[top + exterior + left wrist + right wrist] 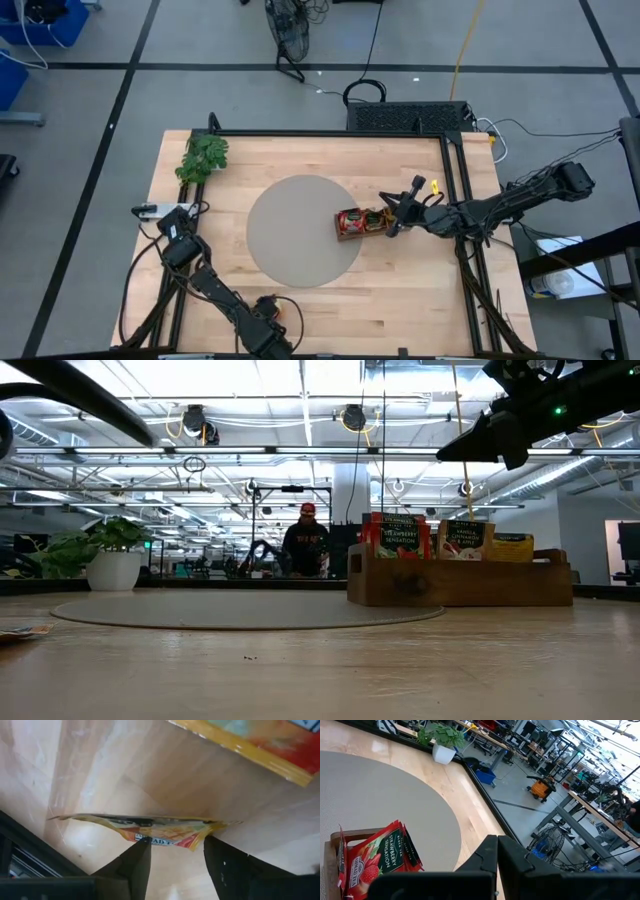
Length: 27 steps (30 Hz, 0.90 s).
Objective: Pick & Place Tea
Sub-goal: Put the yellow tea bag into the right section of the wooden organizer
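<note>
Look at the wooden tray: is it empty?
No, the wooden tray has tea sachets standing up in it, a red strawberry one and others beside it.

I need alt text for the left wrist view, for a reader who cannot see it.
The left gripper, fingers apart, reaches a yellow-edged tea sachet tipped up on edge on the pale wooden table. Another yellow and red sachet lies farther off.

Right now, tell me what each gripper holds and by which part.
The left gripper has its fingers at the lower edge of a yellow tea sachet; a firm hold cannot be told. The right gripper is shut, empty.
</note>
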Each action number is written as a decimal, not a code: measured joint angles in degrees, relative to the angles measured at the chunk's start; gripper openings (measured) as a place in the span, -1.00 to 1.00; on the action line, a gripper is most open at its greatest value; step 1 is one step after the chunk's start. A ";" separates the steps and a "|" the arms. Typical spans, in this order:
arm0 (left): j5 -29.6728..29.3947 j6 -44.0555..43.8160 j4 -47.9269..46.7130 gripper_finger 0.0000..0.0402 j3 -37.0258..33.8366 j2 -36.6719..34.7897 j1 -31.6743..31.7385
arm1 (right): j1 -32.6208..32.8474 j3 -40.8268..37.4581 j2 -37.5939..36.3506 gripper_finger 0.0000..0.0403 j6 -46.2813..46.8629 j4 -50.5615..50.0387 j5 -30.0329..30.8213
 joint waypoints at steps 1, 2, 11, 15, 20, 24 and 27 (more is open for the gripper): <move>-0.12 0.05 -0.05 -0.07 0.00 0.00 0.03 | 0.00 0.00 0.00 -1.00 0.00 0.00 0.00; -0.12 0.39 -0.01 -0.07 0.00 0.00 0.06 | 0.00 0.00 0.00 -1.00 0.00 0.00 0.00; -1.52 1.50 0.44 -0.10 -0.02 0.06 0.04 | 0.00 0.00 0.00 -1.00 0.00 -0.02 -0.17; -2.07 5.62 1.58 -0.21 -0.28 0.04 0.04 | -0.01 0.02 -0.02 -1.00 0.01 -0.04 -3.04; -0.61 7.58 5.94 -0.61 -4.01 -0.23 -0.22 | 0.00 0.02 -0.02 -1.00 0.00 -0.04 -4.71; -0.17 8.87 11.19 -0.95 -7.13 -0.90 -0.49 | 0.00 0.02 -0.02 -1.00 0.00 -0.04 -4.50; -1.10 9.13 10.86 -0.97 -6.84 -0.92 -0.42 | 0.00 0.02 -0.02 -1.00 0.00 -0.04 -4.50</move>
